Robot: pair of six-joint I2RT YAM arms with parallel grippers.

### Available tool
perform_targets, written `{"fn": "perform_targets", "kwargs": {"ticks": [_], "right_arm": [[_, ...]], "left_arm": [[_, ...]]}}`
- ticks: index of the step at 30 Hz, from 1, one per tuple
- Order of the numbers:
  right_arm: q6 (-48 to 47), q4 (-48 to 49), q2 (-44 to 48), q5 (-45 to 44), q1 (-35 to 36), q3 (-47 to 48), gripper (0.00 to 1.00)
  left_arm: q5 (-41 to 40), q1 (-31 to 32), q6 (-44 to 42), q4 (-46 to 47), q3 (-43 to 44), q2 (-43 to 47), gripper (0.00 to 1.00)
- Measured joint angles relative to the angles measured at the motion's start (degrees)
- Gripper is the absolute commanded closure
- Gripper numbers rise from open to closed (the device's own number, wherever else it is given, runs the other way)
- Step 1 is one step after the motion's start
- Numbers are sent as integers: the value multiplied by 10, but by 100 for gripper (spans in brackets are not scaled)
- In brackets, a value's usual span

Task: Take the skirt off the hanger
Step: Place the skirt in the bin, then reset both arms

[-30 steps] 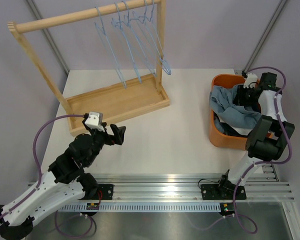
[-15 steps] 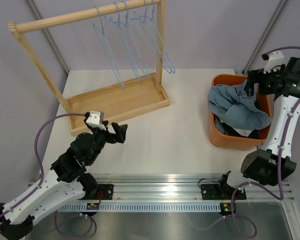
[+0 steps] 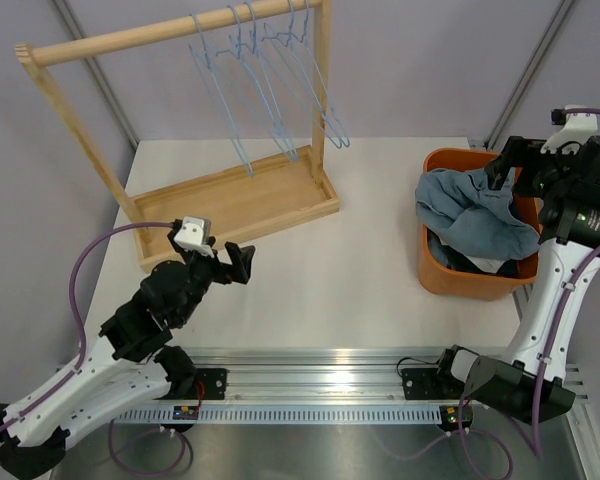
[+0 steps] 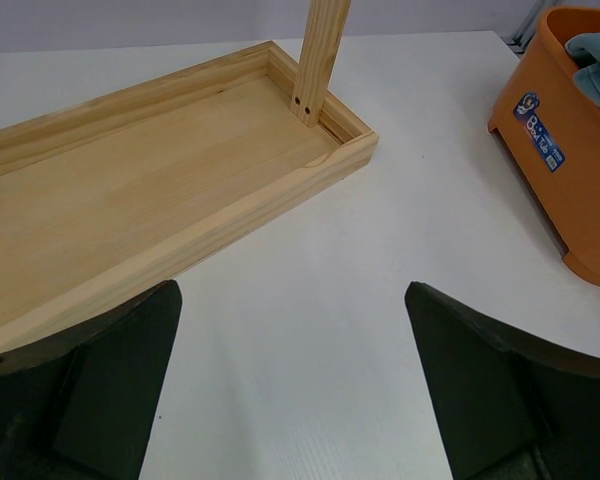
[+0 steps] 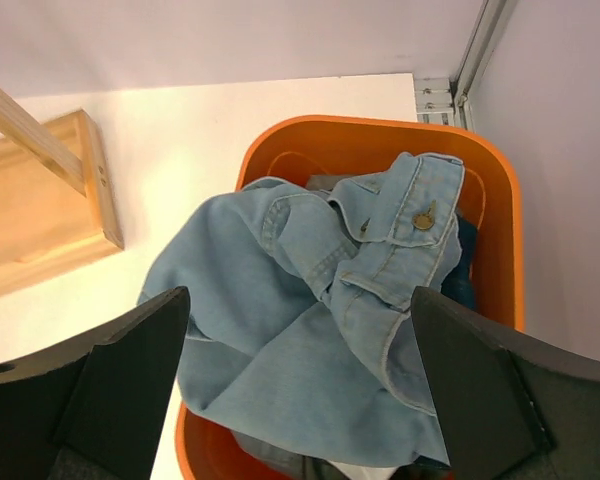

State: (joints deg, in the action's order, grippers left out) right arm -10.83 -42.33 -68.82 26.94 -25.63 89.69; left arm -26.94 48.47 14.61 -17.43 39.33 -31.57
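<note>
The skirt (image 3: 472, 207) is light blue denim and lies crumpled on top of other clothes in the orange tub (image 3: 448, 283) at the right. In the right wrist view the skirt (image 5: 310, 340) shows its waistband and brass button. My right gripper (image 3: 507, 166) hovers above it, open and apart from the cloth; nothing is between its jaws (image 5: 300, 295). Several pale blue wire hangers (image 3: 270, 85) hang bare on the wooden rack (image 3: 170, 31). My left gripper (image 3: 236, 266) is open and empty over the table, near the rack's base; it also shows in its wrist view (image 4: 291, 290).
The rack's wooden base tray (image 4: 130, 200) lies at the back left, with one upright post (image 4: 318, 55) at its right end. The orange tub (image 4: 560, 150) stands at the table's right edge, close to a metal frame post (image 5: 480, 45).
My right gripper has opened, let go of the skirt and risen out of the tub; the skirt has settled in the tub. The left arm has barely moved.
</note>
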Motion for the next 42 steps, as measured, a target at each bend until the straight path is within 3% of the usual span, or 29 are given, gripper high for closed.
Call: {"fn": "perform_targets", "kwargs": {"ticks": [9, 21, 42], "right_arm": [[101, 59, 81, -48, 0, -92, 0], [152, 80, 104, -71, 0, -126, 1], [125, 137, 128, -93, 0, -233, 1]], "left_arm": [[-1, 0, -11, -9, 12, 0, 1], [-1, 0, -19, -19, 26, -15, 1], [-2, 0, -19, -35, 27, -27, 1]]}}
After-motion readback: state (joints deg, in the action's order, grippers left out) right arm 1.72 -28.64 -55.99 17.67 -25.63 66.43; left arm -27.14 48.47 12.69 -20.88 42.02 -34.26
